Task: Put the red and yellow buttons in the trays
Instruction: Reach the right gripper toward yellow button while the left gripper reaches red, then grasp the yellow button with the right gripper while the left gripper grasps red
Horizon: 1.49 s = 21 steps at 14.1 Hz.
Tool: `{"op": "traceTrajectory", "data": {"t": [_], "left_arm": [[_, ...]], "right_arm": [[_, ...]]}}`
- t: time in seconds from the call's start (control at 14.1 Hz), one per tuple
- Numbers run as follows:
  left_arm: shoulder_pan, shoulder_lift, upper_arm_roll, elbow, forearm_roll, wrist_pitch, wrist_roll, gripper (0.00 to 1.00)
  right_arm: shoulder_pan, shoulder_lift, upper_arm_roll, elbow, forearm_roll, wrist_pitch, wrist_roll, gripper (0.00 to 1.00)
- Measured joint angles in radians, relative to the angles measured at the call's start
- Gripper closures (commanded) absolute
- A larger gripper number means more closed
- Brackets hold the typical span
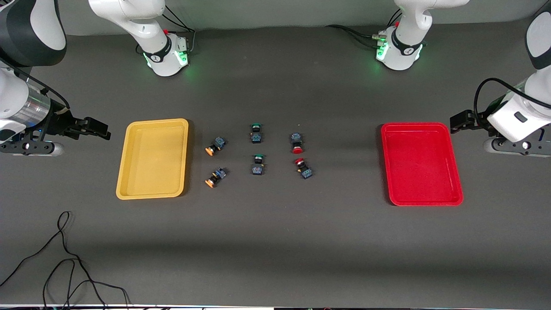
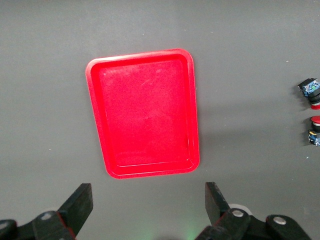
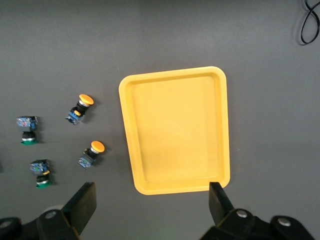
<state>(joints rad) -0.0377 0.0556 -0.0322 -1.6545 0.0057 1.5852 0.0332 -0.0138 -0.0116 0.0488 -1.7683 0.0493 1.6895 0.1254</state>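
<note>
Between the two trays lie the six switches in three pairs: two yellow buttons (image 1: pixel 215 160) beside the yellow tray (image 1: pixel 153 159), two red buttons (image 1: pixel 300 156) toward the red tray (image 1: pixel 421 163), and two green-capped switches (image 1: pixel 257 147) between those pairs. Both trays hold nothing. Up over the yellow tray's outer end hangs the right gripper (image 1: pixel 95 127) with fingers spread, while the left gripper (image 1: pixel 460 122) hangs likewise spread over the red tray's outer end, and bare table separates each from the buttons.
</note>
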Motion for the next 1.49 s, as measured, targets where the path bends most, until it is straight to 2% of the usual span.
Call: {"op": "traceTrajectory", "data": {"t": [0.21,0.43,0.78,1.14,1.49], "left_arm": [[-0.054,0.000,-0.002,-0.026,-0.014,0.009,-0.069,0.00],[-0.152,0.001,-0.006,-0.069,-0.017,0.052,-0.186,0.00],[-0.285,0.001,-0.008,-0.119,-0.021,0.110,-0.368,0.00],[-0.550,0.038,-0.014,-0.156,-0.053,0.235,-0.707,0.00],[-0.712,0.115,-0.014,-0.159,-0.069,0.351,-0.815,0.00]], "right_arm": [[0.065,0.006,0.001,-0.008,0.033,0.026,0.221,0.00],[0.150,0.032,0.005,-0.067,0.044,0.096,0.420,0.00],[0.155,0.101,-0.002,-0.107,0.100,0.140,0.527,0.00],[0.222,0.157,0.001,-0.158,0.104,0.230,0.654,0.00],[0.228,0.159,-0.002,-0.215,0.105,0.280,0.664,0.00]]}}
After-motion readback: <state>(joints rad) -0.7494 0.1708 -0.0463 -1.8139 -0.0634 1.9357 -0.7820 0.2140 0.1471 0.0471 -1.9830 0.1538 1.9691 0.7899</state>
